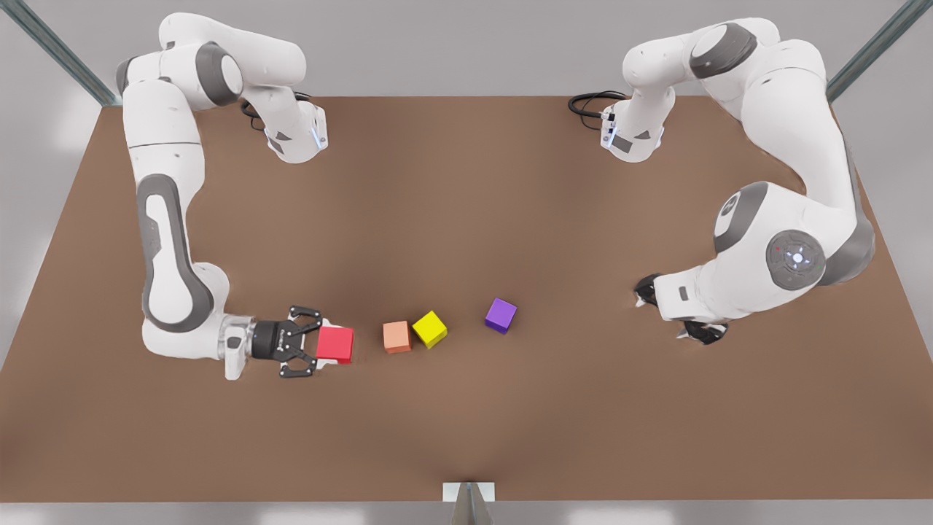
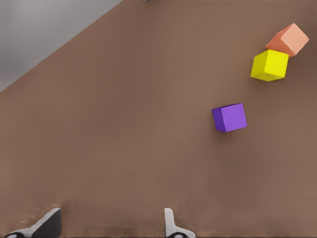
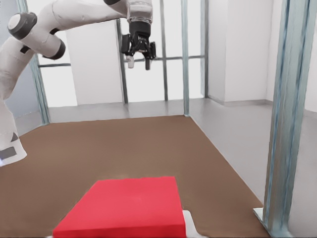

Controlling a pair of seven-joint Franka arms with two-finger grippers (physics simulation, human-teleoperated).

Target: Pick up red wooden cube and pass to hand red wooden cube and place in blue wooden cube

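My big brown table point(image 1: 466, 219) has lots of bare room. My right gripper point(image 1: 321, 343) squeezes the red wooden cube point(image 1: 335, 344) above it. My left gripper point(image 1: 674, 310), spread wide, waits beyond the purple cube point(image 1: 501, 315).

We are looking across the brown table point(image 3: 124, 144) with the red wooden cube point(image 3: 124, 208) sitting right in front of us, its broad top face tilting slightly. A pale fingertip point(image 3: 187, 218) is showing just beside the cube's edge, touching it. Farther off, the other arm point(image 3: 44, 34) is reaching over the table, and its dark gripper point(image 3: 138, 63) is hanging fingers down, high above the tabletop, with a gap showing between the fingers and nothing in them. A metal frame post point(image 3: 287, 124) is standing at the table's corner, with pale walls and more posts behind.
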